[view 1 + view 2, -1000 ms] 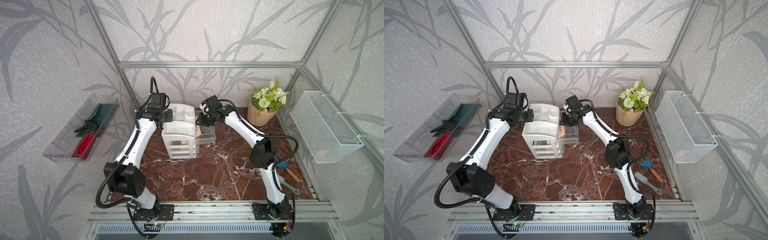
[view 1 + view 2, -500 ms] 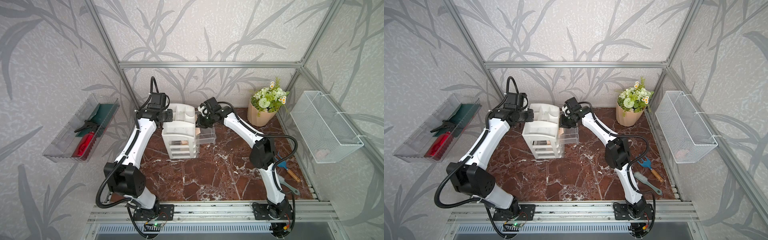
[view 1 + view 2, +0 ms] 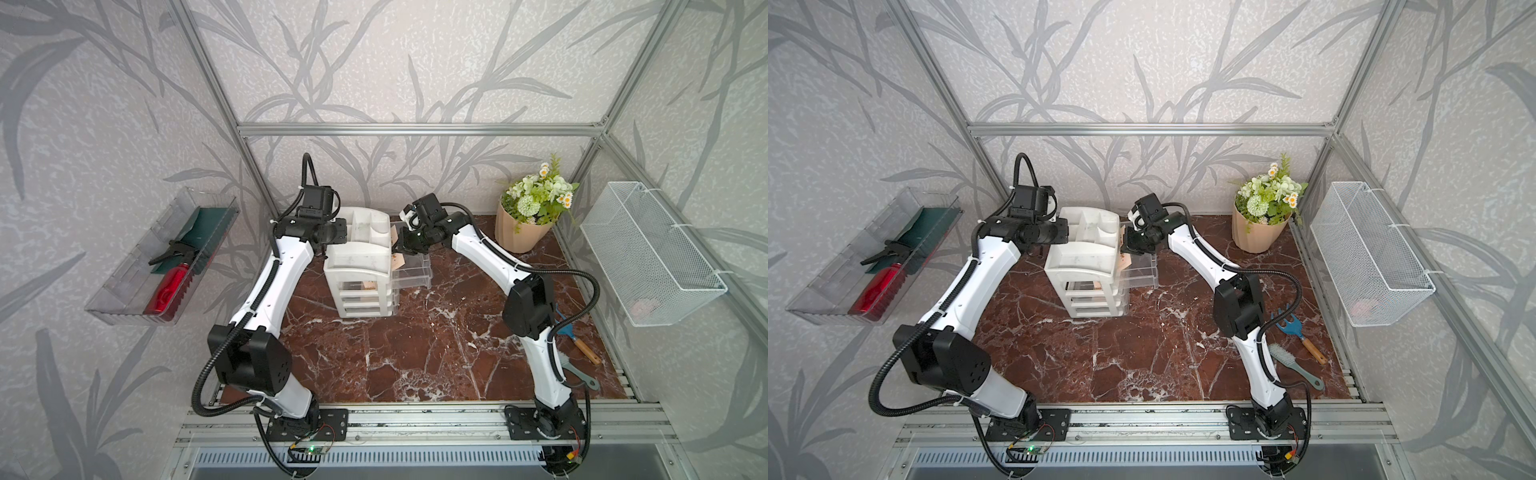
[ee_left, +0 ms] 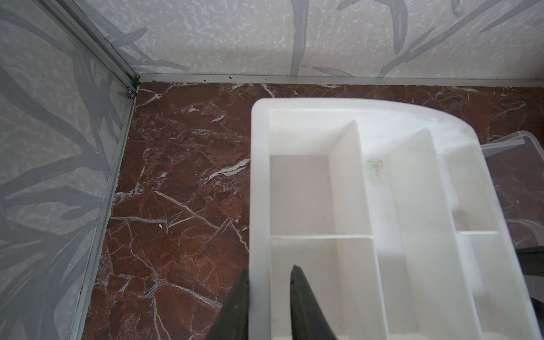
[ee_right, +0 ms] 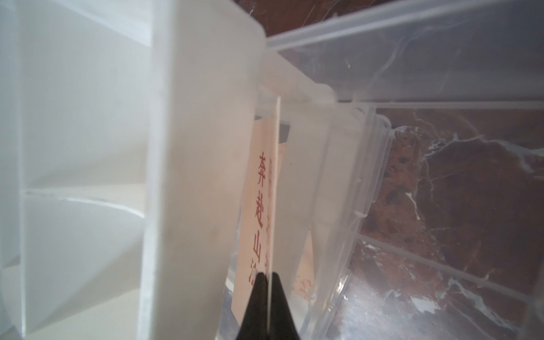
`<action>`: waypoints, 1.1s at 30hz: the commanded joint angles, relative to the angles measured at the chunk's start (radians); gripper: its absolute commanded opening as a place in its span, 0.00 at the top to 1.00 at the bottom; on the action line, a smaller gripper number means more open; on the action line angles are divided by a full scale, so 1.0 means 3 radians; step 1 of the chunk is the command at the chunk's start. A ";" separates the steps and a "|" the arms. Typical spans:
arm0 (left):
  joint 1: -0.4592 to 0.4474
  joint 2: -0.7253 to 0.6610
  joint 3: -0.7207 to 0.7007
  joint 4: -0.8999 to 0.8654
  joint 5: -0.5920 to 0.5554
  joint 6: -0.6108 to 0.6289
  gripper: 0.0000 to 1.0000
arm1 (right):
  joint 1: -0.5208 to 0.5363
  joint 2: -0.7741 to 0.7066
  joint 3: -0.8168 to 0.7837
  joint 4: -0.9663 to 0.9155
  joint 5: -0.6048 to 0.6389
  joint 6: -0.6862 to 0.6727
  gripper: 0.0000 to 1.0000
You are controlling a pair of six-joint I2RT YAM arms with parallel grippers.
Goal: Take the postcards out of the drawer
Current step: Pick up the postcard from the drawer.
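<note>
Right gripper (image 5: pixel 268 276): And that's a catch! My black jaws, slightly apart a second ago, are now pressed together on the near edge of a thin cream postcard (image 5: pixel 274 176) standing edge-on inside the clear plastic drawer (image 5: pixel 368 141).
Left gripper (image 4: pixel 270 268): Easing off. The jaws sat closer a moment ago. Now they straddle the rim wall of the white plastic drawer organizer (image 4: pixel 259 176), with a gap on the inner side.
Meaning: The first card is pinched but not yet out. I judge a lift clear of the drawer comes next. With my left loosened, the unit could shift if the card drags.
Clear plastic wall tray (image 3: pixel 124 309): On my left. It holds a red spray bottle (image 3: pixel 170 286) and a dark green flat piece (image 3: pixel 208 224).
White wire basket (image 3: pixel 648 249): On my right wall. Something pale pink lies in the bottom, too small to name.
Pulled drawer: In both top views it sticks out of the organizer's top level toward my right arm. It holds the pinched card and, just behind it, a peach postcard (image 5: pixel 256 206) with orange-red characters. I cannot pick out a third for certain.
Lower drawers (image 3: pixel 365 305): Pushed in, contents unreadable.
Organizer top compartments: Bare except for a faint green stain (image 4: pixel 374 167).
Peach flower pot (image 3: pixel 519 239): In the far corner, holding white and green flowers (image 3: pixel 536 197).
</note>
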State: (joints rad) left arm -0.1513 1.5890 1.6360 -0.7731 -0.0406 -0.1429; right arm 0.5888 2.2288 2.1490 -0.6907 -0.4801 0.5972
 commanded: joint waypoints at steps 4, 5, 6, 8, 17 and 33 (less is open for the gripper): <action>-0.0028 -0.0132 0.0231 -0.0026 0.0038 -0.0031 0.72 | -0.0083 -0.0365 -0.0231 0.0195 -0.0016 -0.0030 1.00; -0.0028 -0.0135 0.0245 -0.0035 0.0022 -0.0026 0.72 | -0.0086 -0.0384 -0.0247 0.0209 -0.0014 -0.0036 1.00; -0.0027 -0.0140 0.0258 -0.0046 0.0004 -0.0021 0.71 | -0.0094 -0.0405 -0.0268 0.0211 -0.0013 -0.0042 1.00; -0.0028 -0.0157 0.0280 -0.0058 -0.0026 -0.0017 0.69 | -0.0098 -0.0451 -0.0300 0.0226 0.0004 -0.0055 1.00; -0.0026 -0.0281 0.0285 -0.0051 -0.0021 0.0016 0.65 | -0.0221 -0.0726 -0.0520 0.0255 0.0061 -0.0152 1.00; -0.0275 -0.0251 0.0588 -0.0192 0.0538 0.0072 0.67 | -0.0515 -0.1472 -0.1176 0.0448 -0.0387 -0.0947 1.00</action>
State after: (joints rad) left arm -0.2054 1.5219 1.7737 -0.8101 0.0578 -0.1333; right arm 0.4324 1.8503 1.8191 -0.5877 -0.5205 0.4255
